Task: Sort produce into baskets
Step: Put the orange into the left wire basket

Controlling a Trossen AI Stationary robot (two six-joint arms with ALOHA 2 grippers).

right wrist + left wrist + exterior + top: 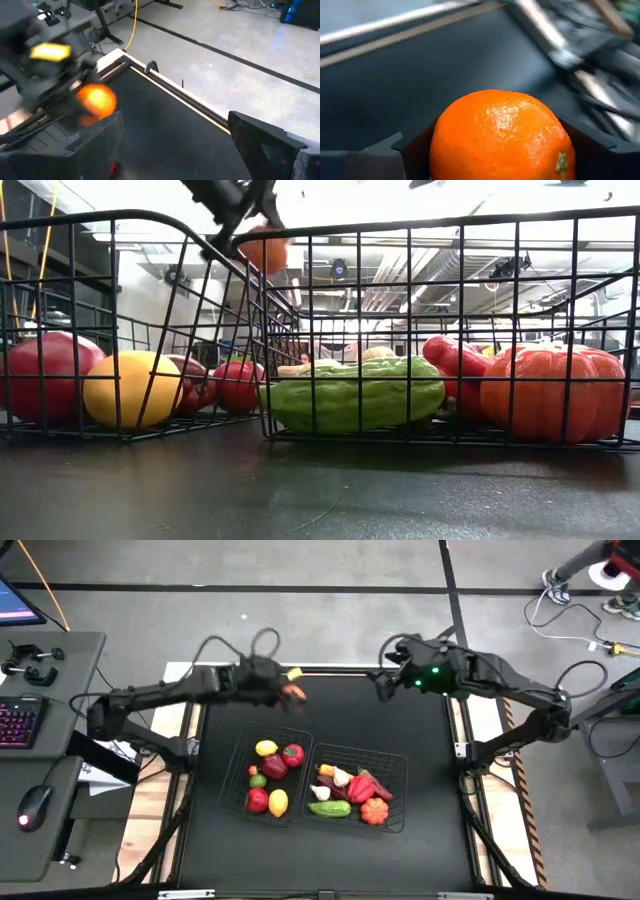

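Note:
An orange (500, 135) is lifted clear of the black table, and my left gripper (290, 695) is shut on it above the far-left part of the table, just beyond the left basket (232, 772). That basket holds lemons and red fruit (275, 768). The right basket (403, 790) holds a green cucumber (350, 395), a small pumpkin (555, 395), red peppers and garlic. My right gripper (175, 145) hangs open over the far right part of the table with nothing between its fingers. The right wrist view shows the orange (96, 100) in the other gripper. My left gripper pinches the orange by two opposite sides (439, 150) between its two fingers (412, 150). The fingers come slanting down from the table's left. The orange hangs clear of the table and baskets, its green stem spot (561, 162) turned toward one finger.
Both wire baskets stand side by side at the middle of the table. A bare stretch of black table (340, 720) lies beyond them, between the two arms. A desk with keyboard (18, 722) and mouse (35, 802) stands off the table's left side.

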